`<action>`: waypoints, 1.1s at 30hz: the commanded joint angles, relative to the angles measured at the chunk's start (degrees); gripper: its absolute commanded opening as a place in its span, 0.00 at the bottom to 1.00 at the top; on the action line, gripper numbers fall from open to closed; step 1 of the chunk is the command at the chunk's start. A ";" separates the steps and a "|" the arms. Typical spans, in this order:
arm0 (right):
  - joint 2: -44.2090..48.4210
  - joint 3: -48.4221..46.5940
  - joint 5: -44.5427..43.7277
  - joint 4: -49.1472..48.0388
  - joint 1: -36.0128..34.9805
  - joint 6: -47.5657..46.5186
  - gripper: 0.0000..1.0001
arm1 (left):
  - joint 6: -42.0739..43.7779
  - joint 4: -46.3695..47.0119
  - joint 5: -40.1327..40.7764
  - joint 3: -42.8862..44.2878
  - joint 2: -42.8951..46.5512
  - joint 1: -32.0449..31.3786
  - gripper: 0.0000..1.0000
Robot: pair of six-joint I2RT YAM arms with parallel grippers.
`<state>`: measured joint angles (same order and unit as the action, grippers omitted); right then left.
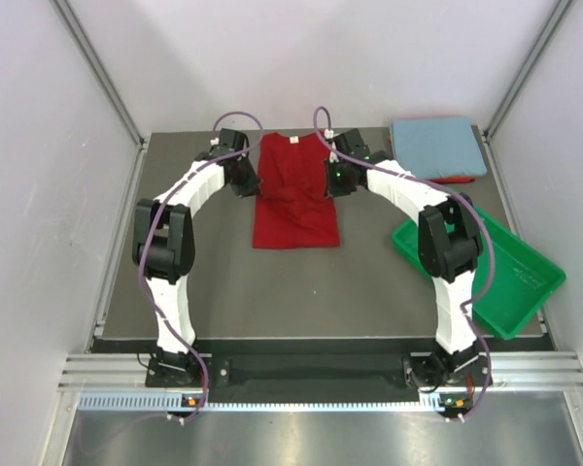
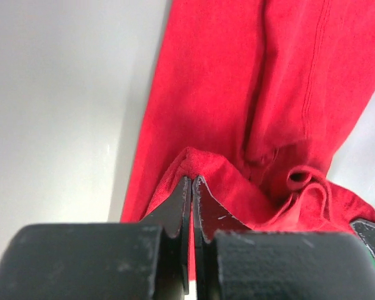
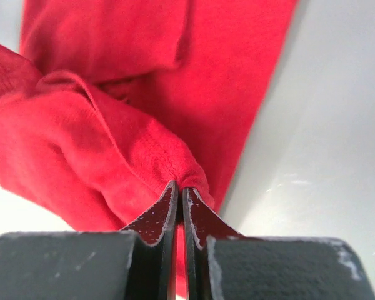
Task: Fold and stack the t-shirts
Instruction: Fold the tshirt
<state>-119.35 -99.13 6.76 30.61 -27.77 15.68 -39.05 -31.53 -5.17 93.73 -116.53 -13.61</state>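
Note:
A dark red t-shirt [image 1: 293, 194] lies lengthwise in the middle of the table, sleeves folded in, its white neck label [image 1: 294, 141] at the far end. My left gripper [image 1: 248, 178] is shut on the shirt's left edge about halfway along; the wrist view shows cloth [image 2: 237, 125] pinched between the tips [image 2: 192, 181]. My right gripper [image 1: 332, 182] is shut on the right edge, cloth [image 3: 112, 125] bunched at its tips [image 3: 179, 185]. A folded light blue t-shirt [image 1: 437, 146] lies at the far right on top of another red one [image 1: 457, 179].
A green plastic tray [image 1: 510, 286] sits at the right, partly over the table edge, under my right arm. White walls with metal frame rails [image 1: 102, 83] enclose the dark table [image 1: 301, 291].

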 commanded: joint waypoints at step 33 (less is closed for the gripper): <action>-16.43 -21.53 10.63 -3.19 7.03 0.14 0.07 | 0.02 1.03 1.30 13.22 -10.12 5.51 0.31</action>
<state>-134.39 -115.92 15.64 29.93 -21.71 15.70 -40.10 -31.70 -6.17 103.96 -127.79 -9.74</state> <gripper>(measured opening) 0.052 0.292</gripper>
